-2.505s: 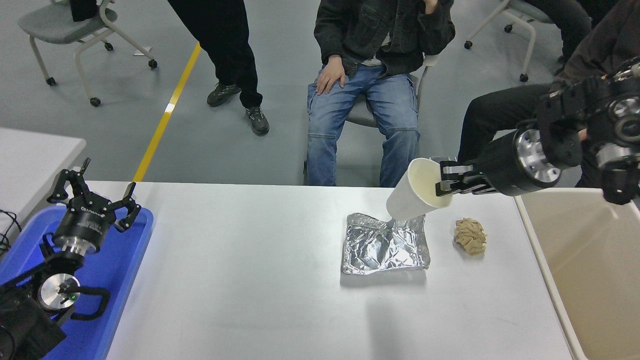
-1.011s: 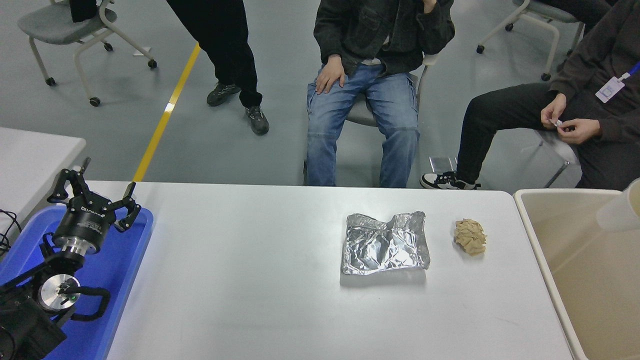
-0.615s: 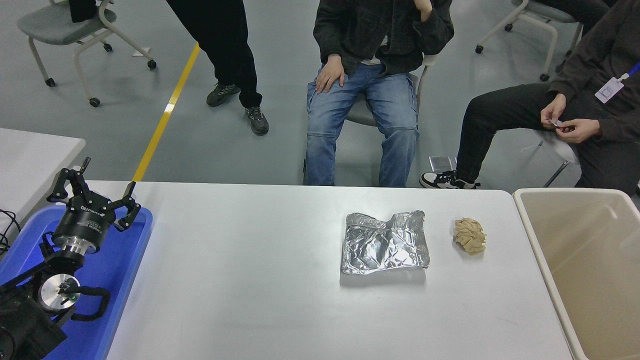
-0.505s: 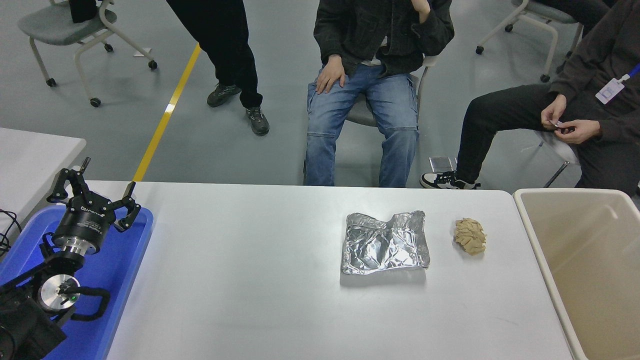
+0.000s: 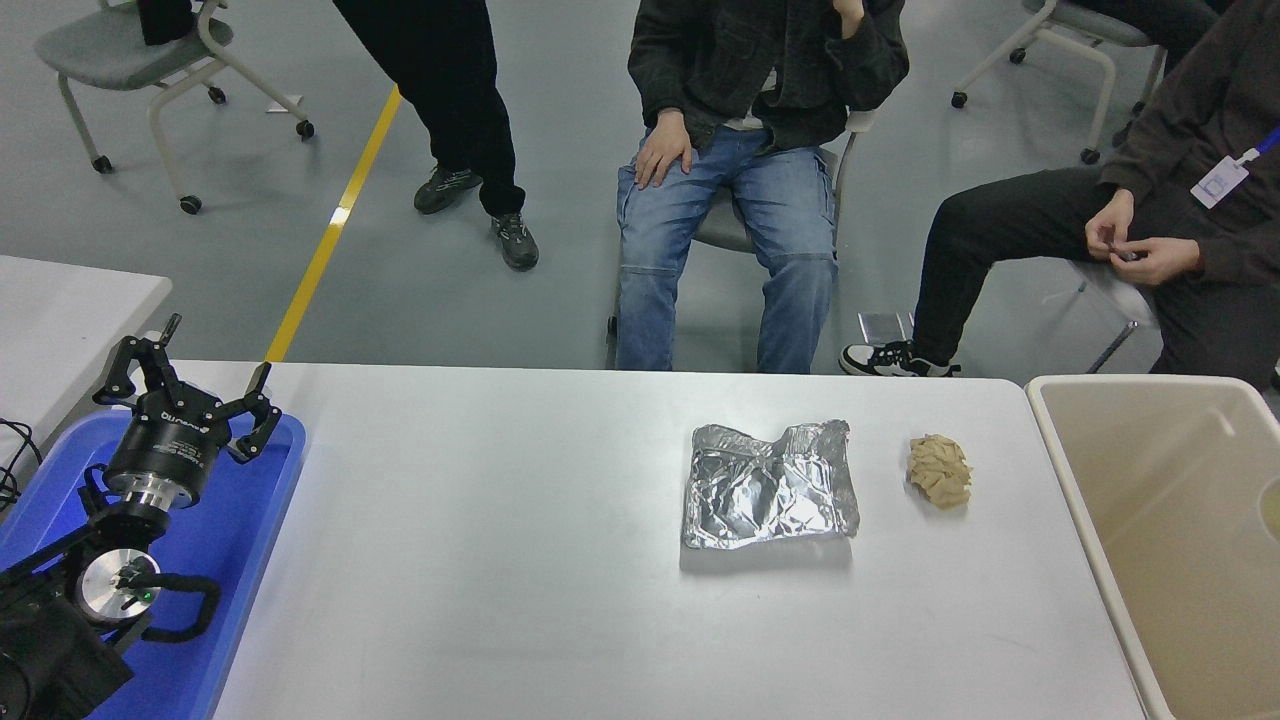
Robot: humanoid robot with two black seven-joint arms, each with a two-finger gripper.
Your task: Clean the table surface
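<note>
Our left gripper [image 5: 185,385] sits parked, fingers spread, over the blue tray [image 5: 250,520]; foil [image 5: 770,487] and a brown wad [image 5: 939,472] litter the table surface [image 5: 480,560], far right, beside the bin [image 5: 1100,560].

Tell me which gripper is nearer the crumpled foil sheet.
Left, by default: the left gripper is parked over the blue tray, far left of the foil sheet. The right gripper is out of view.

A white table surface [image 5: 500,560] fills the lower frame, holding crumpled foil [image 5: 770,487] and a tan wad [image 5: 939,471] right of centre, with the left gripper [image 5: 190,385], fingers spread, over a blue tray [image 5: 235,540] at lower left and a beige bin [image 5: 1170,520] at right.
</note>
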